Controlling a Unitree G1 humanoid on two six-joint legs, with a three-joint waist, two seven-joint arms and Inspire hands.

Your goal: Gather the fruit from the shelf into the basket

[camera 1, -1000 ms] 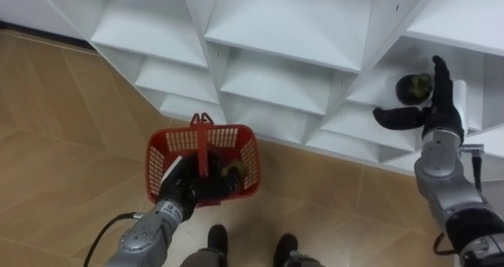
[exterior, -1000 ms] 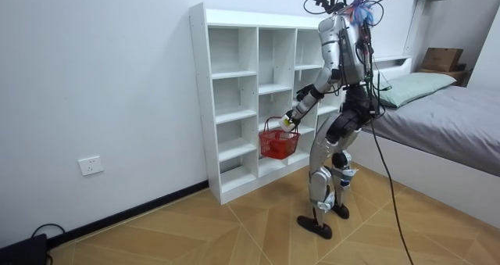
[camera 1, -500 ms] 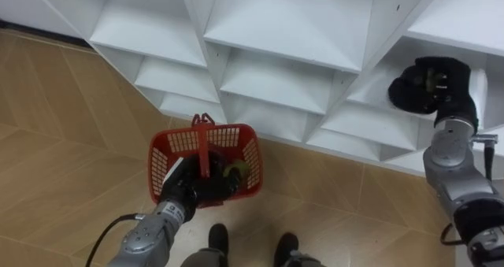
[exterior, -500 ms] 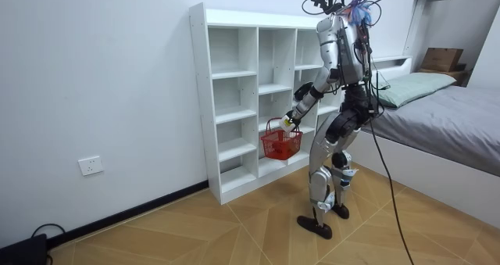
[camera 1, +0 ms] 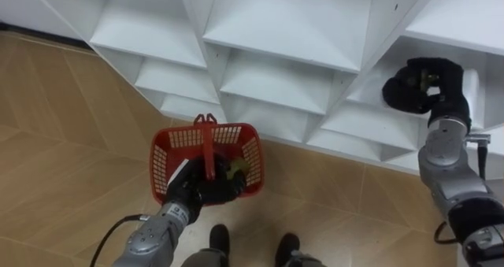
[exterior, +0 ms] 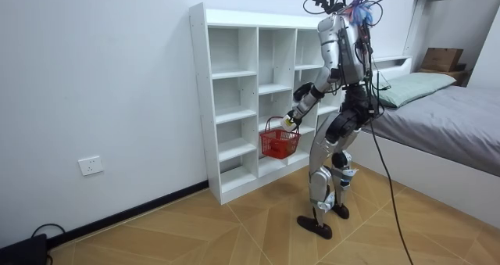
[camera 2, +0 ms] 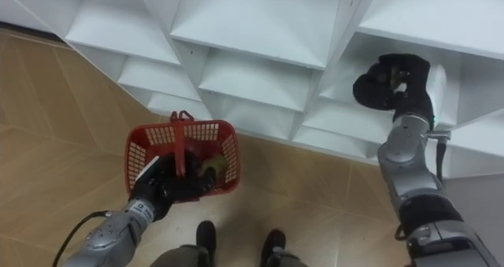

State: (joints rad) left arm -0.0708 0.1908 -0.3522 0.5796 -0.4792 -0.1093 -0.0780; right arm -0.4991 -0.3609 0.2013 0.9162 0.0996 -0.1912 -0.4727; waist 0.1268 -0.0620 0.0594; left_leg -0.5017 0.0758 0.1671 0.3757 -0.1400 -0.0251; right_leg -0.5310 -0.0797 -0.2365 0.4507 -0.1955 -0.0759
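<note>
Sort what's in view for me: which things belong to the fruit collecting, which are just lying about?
Job: red basket, held by left hand; yellowish fruit inside it; dark fruit, gripped by right hand; white shelf unit.
Lying about: bed, pillow, brown box, wall socket.

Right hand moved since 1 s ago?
Yes. The right hand has shifted slightly up and toward the view's right at the closet shelf and, open before, is now curled round the dark fruit.
</note>
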